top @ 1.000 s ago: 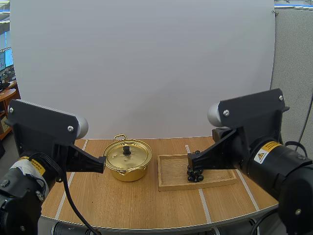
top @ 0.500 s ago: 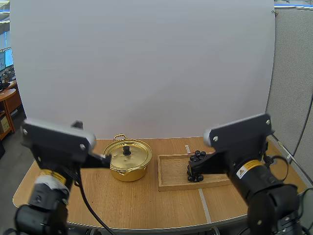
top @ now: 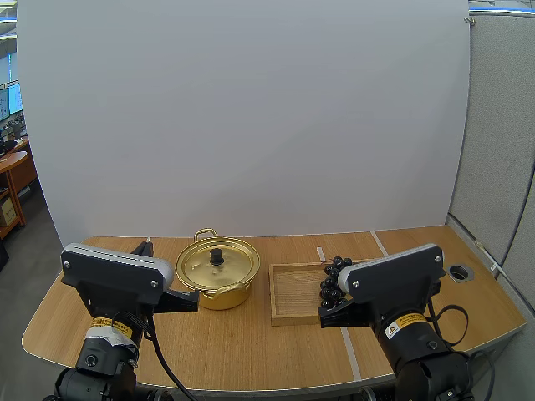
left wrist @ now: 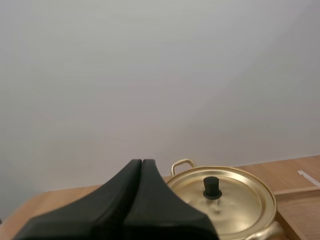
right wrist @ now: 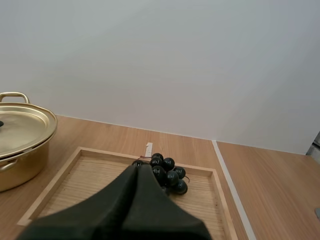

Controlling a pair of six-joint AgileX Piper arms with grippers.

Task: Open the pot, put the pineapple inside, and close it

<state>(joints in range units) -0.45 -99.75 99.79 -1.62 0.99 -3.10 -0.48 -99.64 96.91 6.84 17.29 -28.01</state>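
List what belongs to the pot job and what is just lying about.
Job: pot; its lid; bunch of grapes, the only fruit here.
Lying about: wooden tray, which holds the grapes.

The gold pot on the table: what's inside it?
Its lid sits closed on the pot, with a black knob on top, so the inside is covered and cannot be seen.
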